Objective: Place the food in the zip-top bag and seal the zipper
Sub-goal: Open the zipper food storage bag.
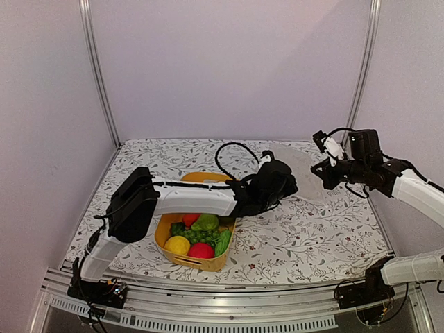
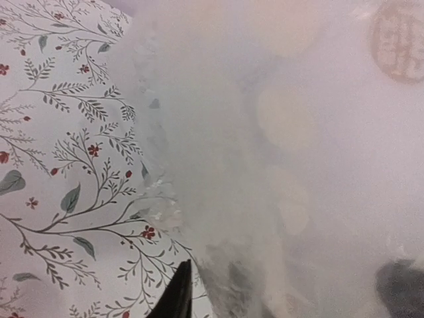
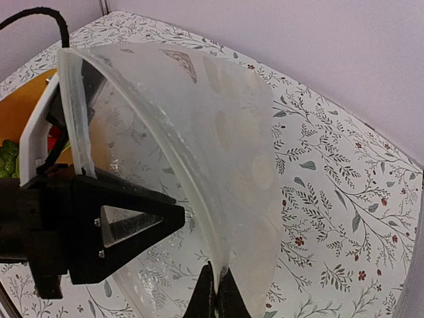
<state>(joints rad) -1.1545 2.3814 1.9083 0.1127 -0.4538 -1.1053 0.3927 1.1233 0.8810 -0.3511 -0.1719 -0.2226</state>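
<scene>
The zip-top bag [image 1: 305,170] is clear with white dots and hangs between both grippers at the table's middle right, its mouth spread open [image 3: 218,132]. My right gripper [image 3: 217,290] is shut on the mouth edge with the zipper strip [image 3: 165,132]; in the top view this gripper [image 1: 325,173] is at the bag's right side. My left gripper [image 1: 281,182] is at the bag's left side. Its fingers stand slightly apart: one black finger [image 2: 175,295] is beside the film, the other [image 2: 401,288] shows dimly through it. The food [image 1: 200,236] lies in the yellow basket.
The yellow basket [image 1: 182,261] stands at the front centre under the left arm, holding a yellow fruit [image 1: 177,244], a red fruit [image 1: 201,250], grapes and greens. A black cable [image 1: 229,149] loops above the left wrist. Metal posts stand at the back corners.
</scene>
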